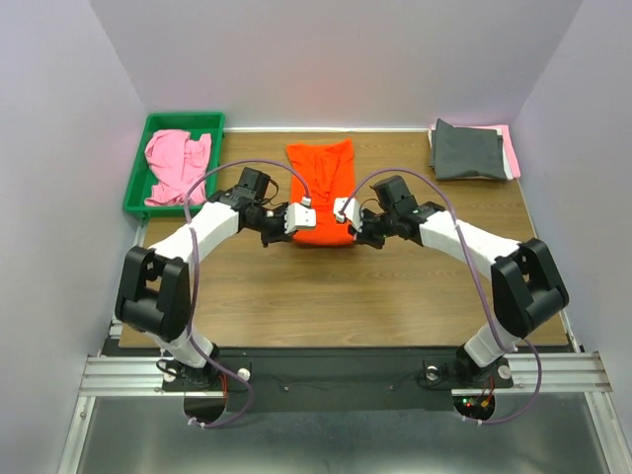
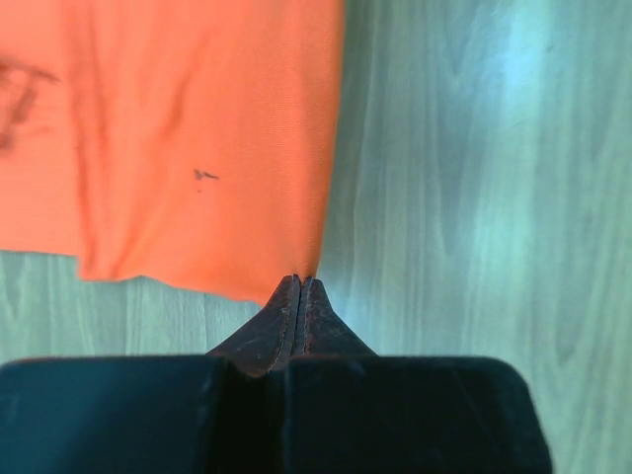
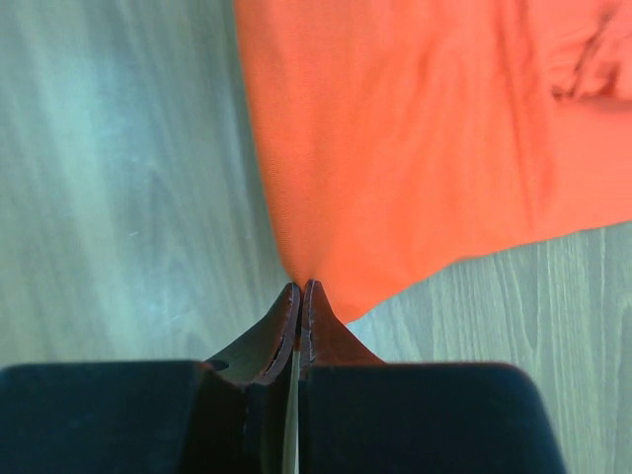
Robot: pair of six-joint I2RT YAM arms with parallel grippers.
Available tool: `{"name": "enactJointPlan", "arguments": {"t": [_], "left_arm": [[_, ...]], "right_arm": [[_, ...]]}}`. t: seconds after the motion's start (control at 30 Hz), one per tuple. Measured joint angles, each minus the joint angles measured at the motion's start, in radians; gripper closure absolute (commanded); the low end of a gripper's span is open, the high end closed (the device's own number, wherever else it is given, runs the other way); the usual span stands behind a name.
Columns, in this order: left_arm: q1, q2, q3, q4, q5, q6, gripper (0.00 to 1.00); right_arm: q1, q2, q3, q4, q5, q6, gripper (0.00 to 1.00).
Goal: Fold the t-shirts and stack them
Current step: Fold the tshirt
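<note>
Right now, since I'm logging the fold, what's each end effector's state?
Left end effector: closed on a near corner of the orange t-shirt.
Right end effector: closed on its other near corner.

An orange t-shirt (image 1: 321, 188), pink t-shirt (image 1: 176, 158), green tray (image 1: 188, 121), seemingly dark-grey t-shirt (image 1: 469, 150).

A flat t-shirt (image 1: 321, 183) lies mid-way across the surface (image 1: 395, 296), toward its far edge, with the left gripper (image 1: 299, 221) at its near-left corner and the right gripper (image 1: 348, 221) at its near-right. Far left stands a tray (image 1: 185, 118) — a crumpled t-shirt (image 1: 176, 163) inside it — and far right sit the folded t-shirts (image 1: 471, 150), stacked.
</note>
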Motion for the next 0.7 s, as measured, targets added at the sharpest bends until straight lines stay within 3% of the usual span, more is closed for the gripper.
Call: {"name": "enactJointPlan", "arguments": {"t": [0.27, 0.7], "left_arm": [[-0.02, -0.209, 0.0, -0.15, 0.042, 0.002, 1.0], [-0.136, -0.498, -0.051, -0.464, 0.098, 0.115, 1.0]], "right_arm": [[0.014, -0.138, 0.079, -0.192, -0.052, 0.007, 0.99], [0.19, -0.373, 0.076, -0.471, -0.103, 0.019, 0.99]]}}
